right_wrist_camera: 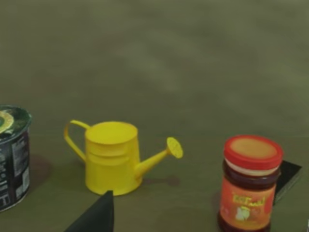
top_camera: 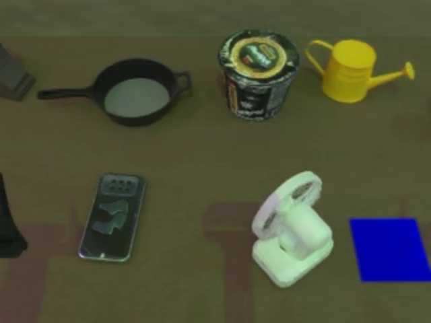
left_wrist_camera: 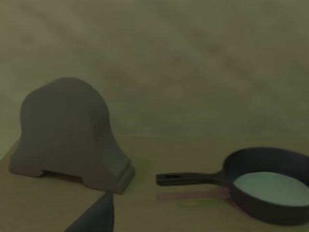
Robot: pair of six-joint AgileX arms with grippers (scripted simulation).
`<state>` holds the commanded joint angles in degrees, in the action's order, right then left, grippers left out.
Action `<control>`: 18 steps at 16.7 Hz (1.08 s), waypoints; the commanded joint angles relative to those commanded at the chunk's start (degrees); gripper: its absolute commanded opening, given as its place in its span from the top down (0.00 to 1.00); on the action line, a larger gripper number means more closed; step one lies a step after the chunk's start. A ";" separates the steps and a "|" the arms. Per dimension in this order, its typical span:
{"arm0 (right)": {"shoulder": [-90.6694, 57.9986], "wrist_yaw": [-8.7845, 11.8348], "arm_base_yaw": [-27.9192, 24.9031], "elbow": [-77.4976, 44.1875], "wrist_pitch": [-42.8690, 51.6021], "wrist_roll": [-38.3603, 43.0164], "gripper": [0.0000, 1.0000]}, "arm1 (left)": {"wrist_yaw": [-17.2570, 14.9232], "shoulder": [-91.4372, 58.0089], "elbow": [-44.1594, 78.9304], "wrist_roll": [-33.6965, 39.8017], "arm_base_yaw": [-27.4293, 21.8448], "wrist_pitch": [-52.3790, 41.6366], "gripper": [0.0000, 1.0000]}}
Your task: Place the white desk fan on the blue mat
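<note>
The white desk fan (top_camera: 293,229) stands at the front of the table, right of centre, its round grille head leaning toward the back left. The blue mat (top_camera: 390,249) lies flat just to its right, with a narrow strip of table between them and nothing on it. My left gripper (top_camera: 10,222) is a dark shape at the table's left edge, far from the fan. In the left wrist view only one dark finger (left_wrist_camera: 99,217) shows, with nothing by it. My right gripper is out of the top view; one finger (right_wrist_camera: 99,217) shows in its wrist view, holding nothing.
Along the back stand a black frying pan (top_camera: 135,91), a cup-noodle tub (top_camera: 258,74) and a yellow watering can (top_camera: 350,69). A phone (top_camera: 113,217) lies front left. A grey arched block (top_camera: 12,74) sits at the back left. A red-lidded jar (right_wrist_camera: 251,181) stands to the right of the watering can.
</note>
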<state>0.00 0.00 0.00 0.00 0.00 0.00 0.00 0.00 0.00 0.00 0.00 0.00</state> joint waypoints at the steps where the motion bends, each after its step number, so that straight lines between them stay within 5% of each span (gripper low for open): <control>1: 0.00 0.00 0.00 0.00 0.00 0.00 0.00 | 0.00 0.00 0.00 0.00 0.00 0.00 0.00; 8: -12.51 0.12 -5.10 -11.51 10.59 10.47 0.00 | 0.00 0.00 0.00 0.00 0.00 0.00 0.00; 18: -66.81 -0.16 -23.25 -58.94 48.08 52.76 0.00 | 0.00 0.00 0.00 0.00 0.00 0.00 0.00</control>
<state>-66.81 -0.16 -23.25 -58.94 48.08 52.76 0.00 0.00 0.00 0.00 0.00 0.00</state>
